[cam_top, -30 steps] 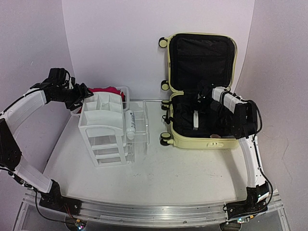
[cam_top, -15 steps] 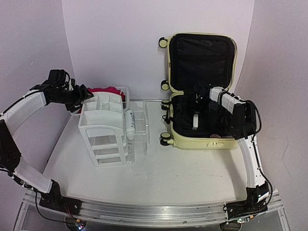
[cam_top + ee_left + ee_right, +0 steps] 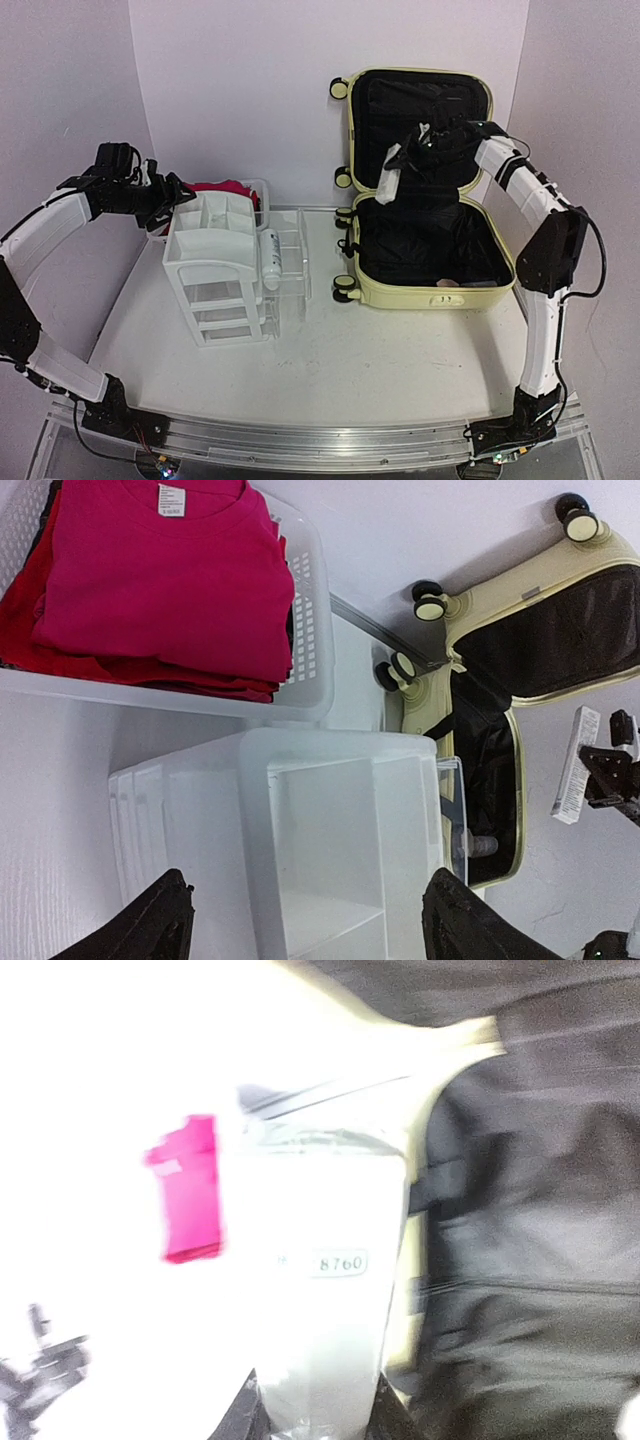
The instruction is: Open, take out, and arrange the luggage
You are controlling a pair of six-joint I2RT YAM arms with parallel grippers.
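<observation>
Lilac walls, white desk (image 3: 330, 360). Luggage (image 3: 420, 255) sits at the back right of the desk, open: base flat on the desk, lid upright against the back wall, black lining showing in both halves, wheels on its left side; in the left wrist view (image 3: 545, 640) it lies at the upper right. Right gripper (image 3: 412, 150) is raised in front of the lid lining, fingers clamped on the top end of a slim white packet (image 3: 389, 177), which hangs tilted down to the left, clear of the base. Left wrist view shows the same packet (image 3: 574, 765) in the air beside the luggage. Right wrist view is blurred; the packet (image 3: 320, 1290) with a small label reading 8760 sits between the dark fingers (image 3: 250, 1410). Something small lies in the front of the base, too small to tell what. Left gripper (image 3: 170, 195) hovers at the back left, near the white drawer organiser (image 3: 215, 270) and the white mesh basket (image 3: 262, 190) holding folded red clothes (image 3: 150, 570). Its fingers (image 3: 160, 920) are spread wide with nothing between them. A white bottle (image 3: 269, 258) lies just right of the organiser.
</observation>
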